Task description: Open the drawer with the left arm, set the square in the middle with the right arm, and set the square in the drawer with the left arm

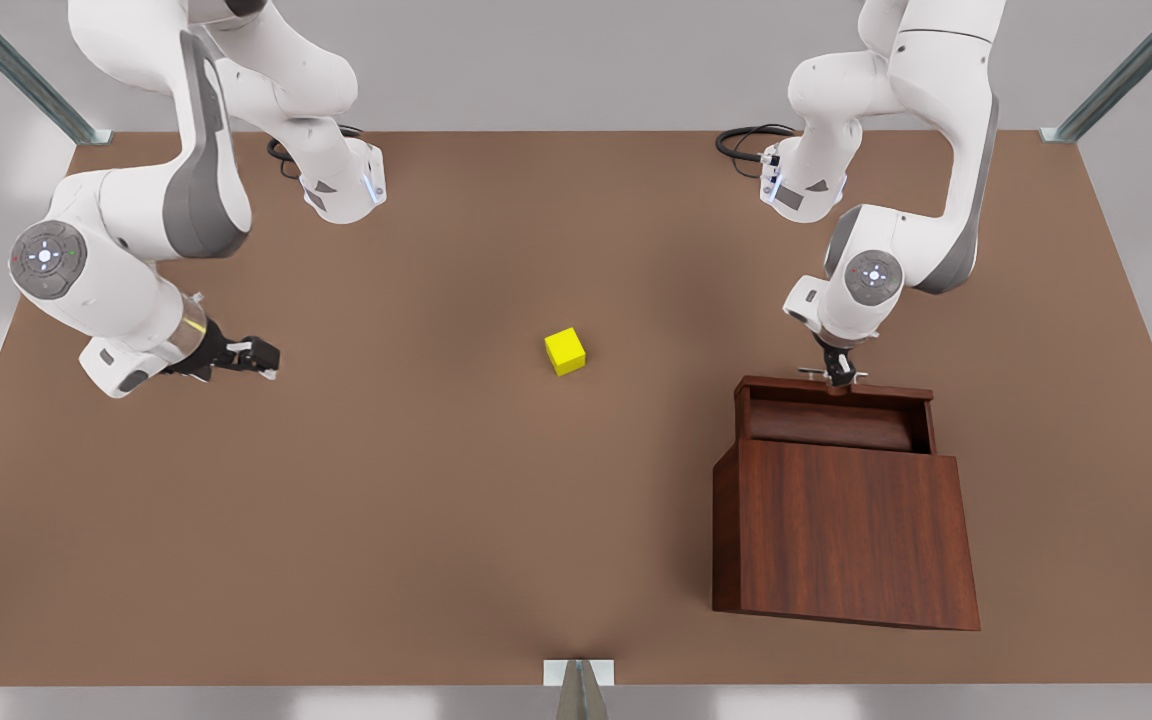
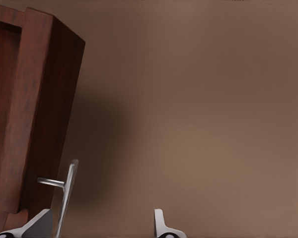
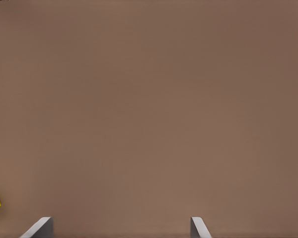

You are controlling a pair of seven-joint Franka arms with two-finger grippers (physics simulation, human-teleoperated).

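front: drawer (image 1: 841, 410) out, cube (image 1: 565, 351) mid-table ready for pickup, my left gripper (image 1: 839, 375) at its handle (image 1: 833, 376) | left wrist: fingers (image 2: 161, 225) apart, handle between them | right wrist: my right gripper (image 3: 120, 229) open, cube beside it.

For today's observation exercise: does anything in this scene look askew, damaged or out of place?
Nothing stands out. The drawer is pulled open, left gripper at its handle; the square sits flat mid-table, right gripper open, apart.
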